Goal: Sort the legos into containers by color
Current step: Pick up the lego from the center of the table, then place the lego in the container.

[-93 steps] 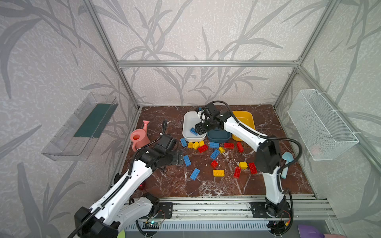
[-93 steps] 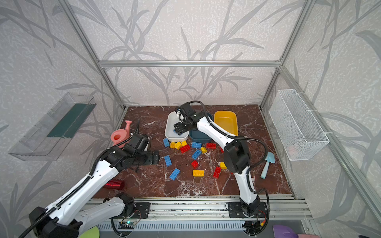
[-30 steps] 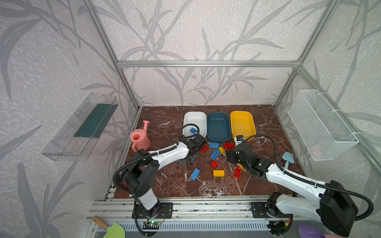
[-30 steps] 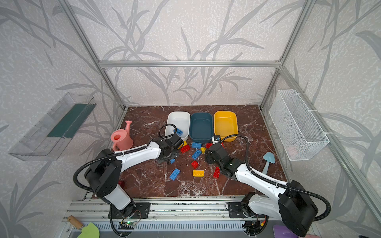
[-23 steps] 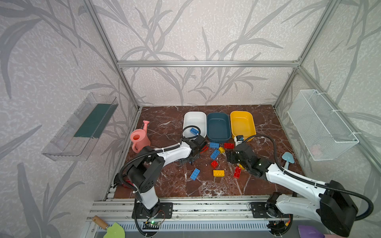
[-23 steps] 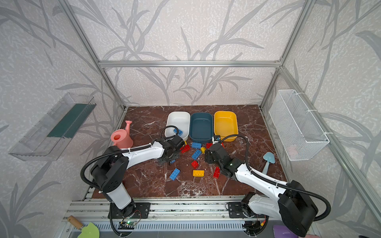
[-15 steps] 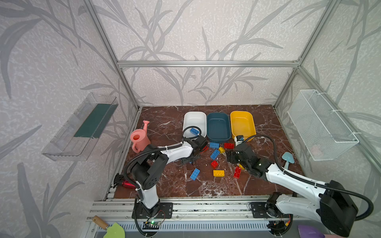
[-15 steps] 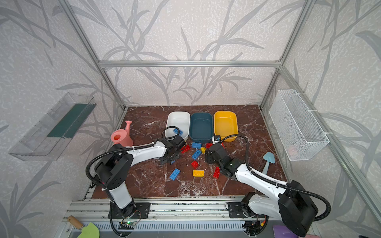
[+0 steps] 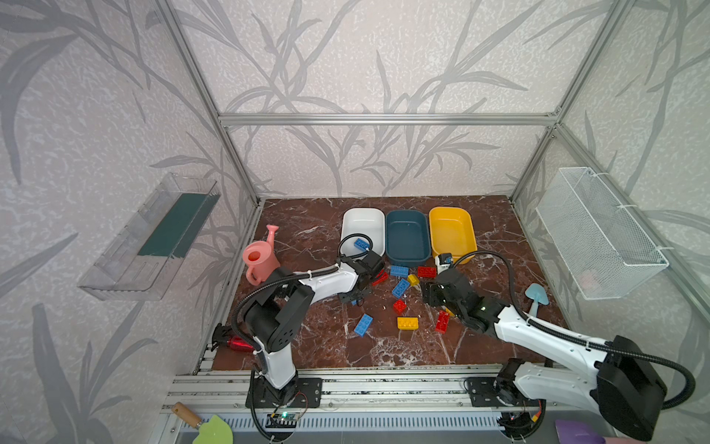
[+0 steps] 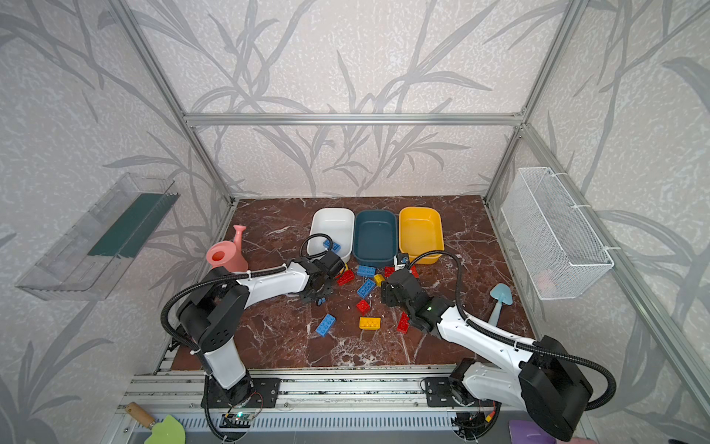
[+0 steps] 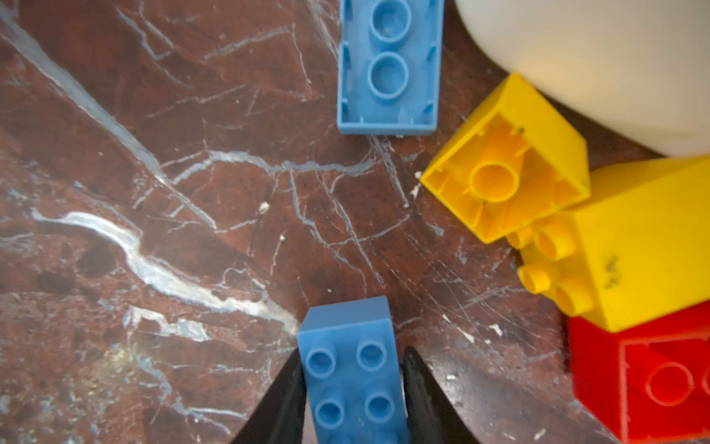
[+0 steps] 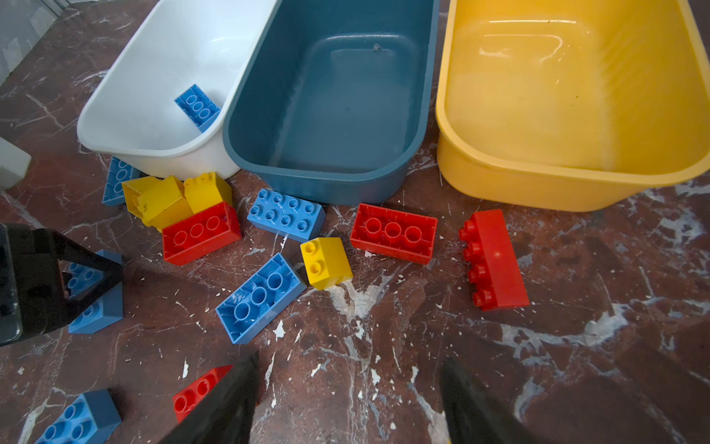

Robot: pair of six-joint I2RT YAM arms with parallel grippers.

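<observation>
We saw L pincer point(image 11: 351, 355) clamped on a blue brick point(image 11: 347, 388) on the worktop point(image 11: 153, 153), 9 o'clock of the loose legos point(image 9: 401, 287); R pincer point(image 12: 349, 363) gaped apart, empty, at 3 o'clock; white tub point(image 9: 363, 221) (w/ a 2nd blue brick point(image 9: 361, 244)), teal tub point(image 9: 407, 234) & yellow tub point(image 9: 451, 230) stood at 12 o'clock.

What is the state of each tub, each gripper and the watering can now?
white tub: holds one blue brick, underside up.
teal tub: empty.
yellow tub: empty.
left gripper: shut on a blue lego, studs up.
right gripper: open, nothing between the jaws.
pink watering can: upright.
</observation>
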